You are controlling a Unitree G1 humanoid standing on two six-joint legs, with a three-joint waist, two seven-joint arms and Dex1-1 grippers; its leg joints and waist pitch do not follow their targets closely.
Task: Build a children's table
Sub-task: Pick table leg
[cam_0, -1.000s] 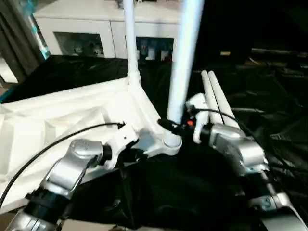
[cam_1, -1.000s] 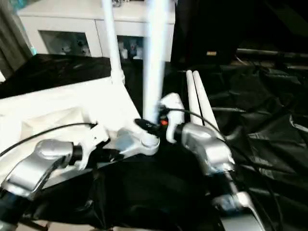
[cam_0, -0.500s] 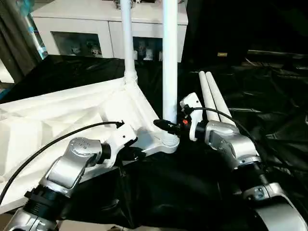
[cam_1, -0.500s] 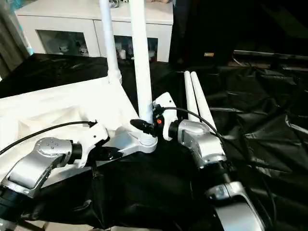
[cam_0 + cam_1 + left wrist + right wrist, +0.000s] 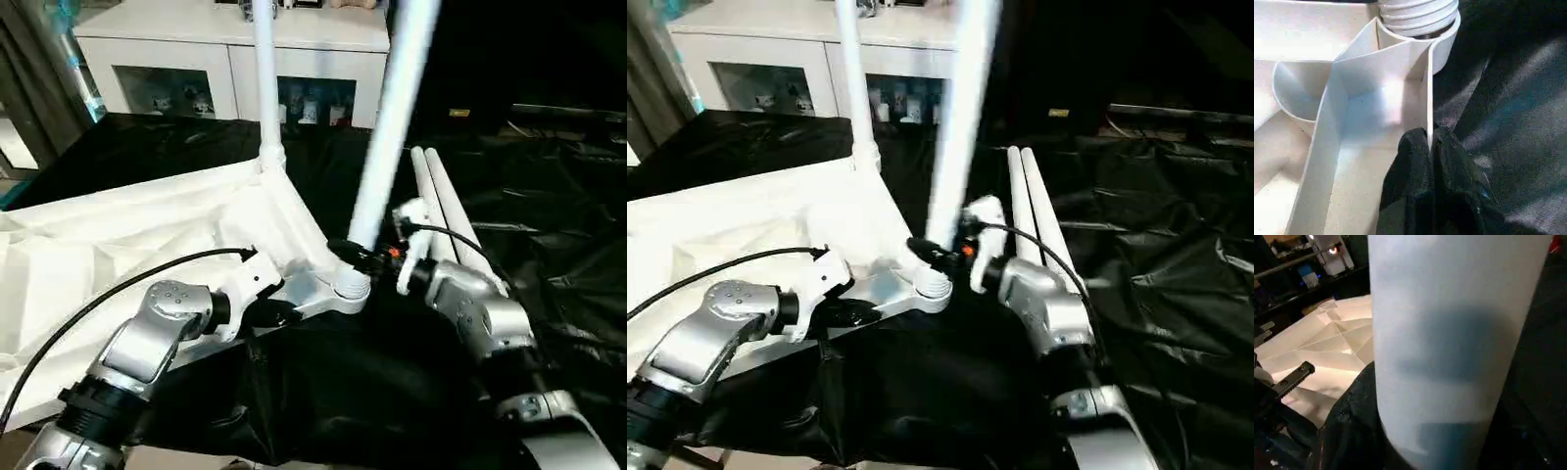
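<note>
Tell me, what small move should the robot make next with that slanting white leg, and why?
Probably tip the leg back upright. It leans away from the straight leg, though its threaded end sits in the corner socket. The right gripper holds it low down, and the left gripper pinches the tabletop rim.

the upturned table top [image 5: 147, 245] lies on the draped work table [image 5: 549, 245], toward nine o'clock. at its twelve o'clock corner one leg [image 5: 265, 78] stands upright in its socket. at the near corner lobe [image 5: 338, 284], middle of the scene, a second leg [image 5: 392, 117] sits in the socket and tilts toward one o'clock. two spare legs [image 5: 446, 211] lie side by side, touching, on the cloth at two o'clock of that lobe. the cabinet [image 5: 176, 59] stands behind the work table at eleven o'clock.
</note>
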